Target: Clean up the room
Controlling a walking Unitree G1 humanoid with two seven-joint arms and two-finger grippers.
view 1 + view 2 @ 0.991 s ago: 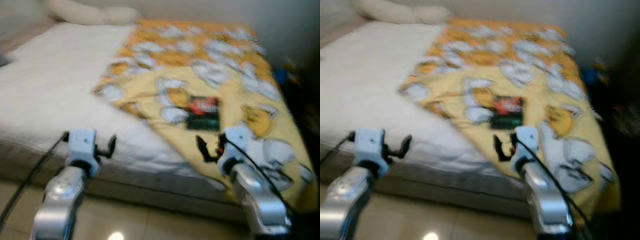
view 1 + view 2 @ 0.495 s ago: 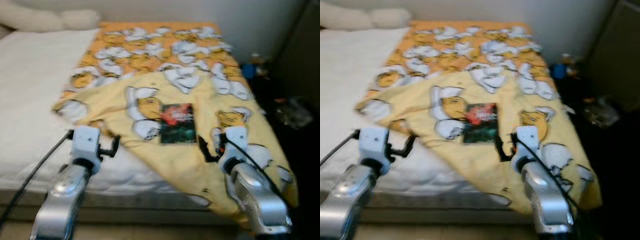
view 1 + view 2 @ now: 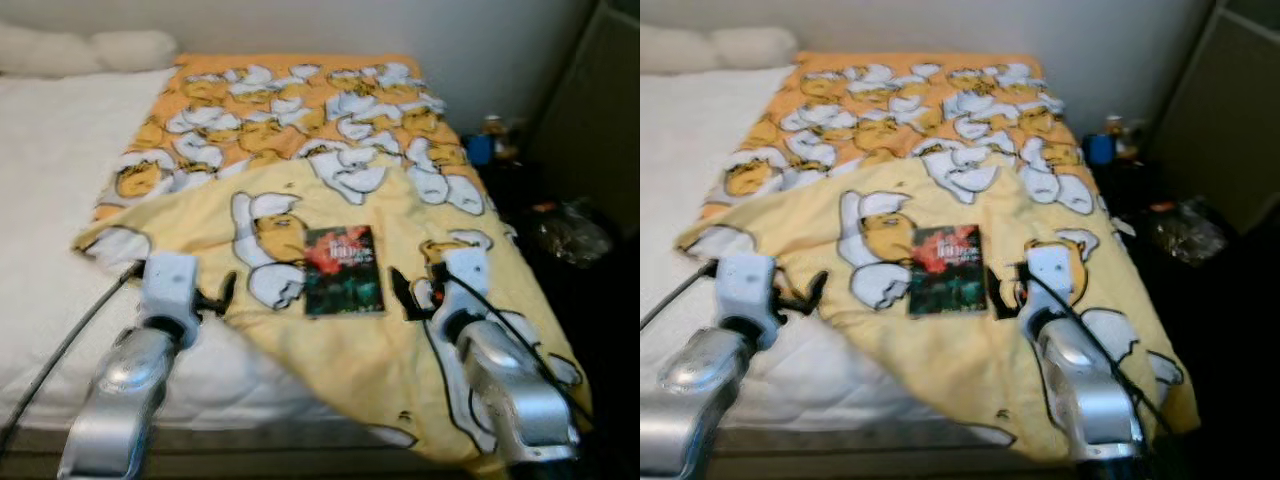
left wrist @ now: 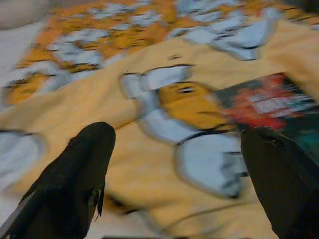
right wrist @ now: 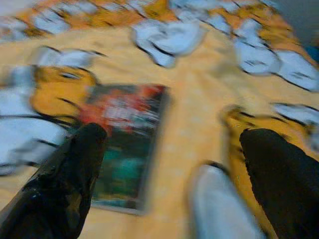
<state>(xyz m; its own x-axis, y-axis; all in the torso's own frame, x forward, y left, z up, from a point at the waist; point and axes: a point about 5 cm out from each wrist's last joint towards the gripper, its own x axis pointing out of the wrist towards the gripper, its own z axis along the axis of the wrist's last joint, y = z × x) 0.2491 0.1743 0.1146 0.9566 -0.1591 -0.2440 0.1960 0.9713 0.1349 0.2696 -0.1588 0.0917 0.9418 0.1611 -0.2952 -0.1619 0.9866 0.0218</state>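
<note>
A dark book [image 3: 343, 270] with a red and green cover lies flat on a yellow blanket [image 3: 300, 130] printed with white and orange cartoon figures. The blanket covers the right part of a bed with a white sheet [image 3: 50, 160]. My left gripper [image 3: 218, 298] hovers open over the blanket's folded edge, left of the book. My right gripper [image 3: 410, 298] hovers open just right of the book. In the right wrist view the book [image 5: 122, 139] lies ahead between the spread fingers [image 5: 75, 169]. In the left wrist view the book [image 4: 279, 107] shows beside one finger.
Pale pillows [image 3: 90, 48] lie at the head of the bed by the wall. Right of the bed is a dark floor strip with a blue item [image 3: 483, 148] and a crumpled plastic bag [image 3: 570, 232], beside a tall grey panel [image 3: 600, 100].
The camera has turned and closed in on the bed, so the book now lies between both grippers. Both arms keep the same raised pose with fingers spread.
</note>
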